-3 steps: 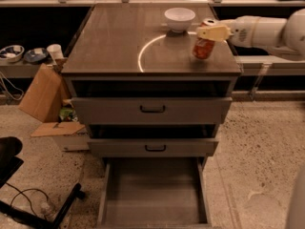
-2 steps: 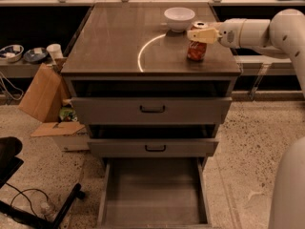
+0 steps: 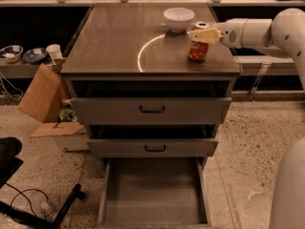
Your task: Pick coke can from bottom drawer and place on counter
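At the far left a cardboard box (image 3: 40,93) leans beside the cabinet, well clear of the work. Moving in, the drawer (image 3: 152,194) at the bottom stands pulled out with its floor bare, so nothing is left to lift from it. Above it the surface (image 3: 107,42) shows a bright ring (image 3: 143,51) of reflected light near its middle. Right of that ring a white bowl (image 3: 178,19) sits toward the back edge. The can (image 3: 198,52) stands upright just in front of the bowl and a little to its right, with its base apparently down on the surface near the right edge. The hand (image 3: 204,35) lies across the can's upper part, reaching in from the arm (image 3: 252,32) on the right, and you cannot tell whether it is clamped on the can or already loosened. Treat the can as light, thin-walled and smooth: it will likely dent under a hard squeeze and slide or tip if nudged. Hold it across the middle of the body, and draw back level so you do not knock it toward the bowl or the edge.
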You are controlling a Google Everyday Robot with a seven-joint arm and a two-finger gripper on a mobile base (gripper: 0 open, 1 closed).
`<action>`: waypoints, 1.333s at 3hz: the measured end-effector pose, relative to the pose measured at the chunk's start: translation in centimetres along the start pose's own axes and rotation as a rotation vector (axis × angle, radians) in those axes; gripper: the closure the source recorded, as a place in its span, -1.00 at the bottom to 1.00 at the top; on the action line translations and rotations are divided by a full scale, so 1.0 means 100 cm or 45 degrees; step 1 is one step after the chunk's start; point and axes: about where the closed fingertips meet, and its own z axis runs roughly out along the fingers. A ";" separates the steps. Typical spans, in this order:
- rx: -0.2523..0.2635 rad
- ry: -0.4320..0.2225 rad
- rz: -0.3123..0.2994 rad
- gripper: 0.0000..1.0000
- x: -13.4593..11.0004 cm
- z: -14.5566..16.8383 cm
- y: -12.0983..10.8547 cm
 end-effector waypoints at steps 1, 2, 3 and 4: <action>0.000 0.000 0.000 -0.29 0.000 0.000 0.000; -0.001 0.002 -0.073 -0.75 -0.017 -0.020 0.002; 0.011 0.060 -0.227 -1.00 -0.058 -0.055 0.010; 0.031 0.181 -0.364 -1.00 -0.079 -0.106 0.017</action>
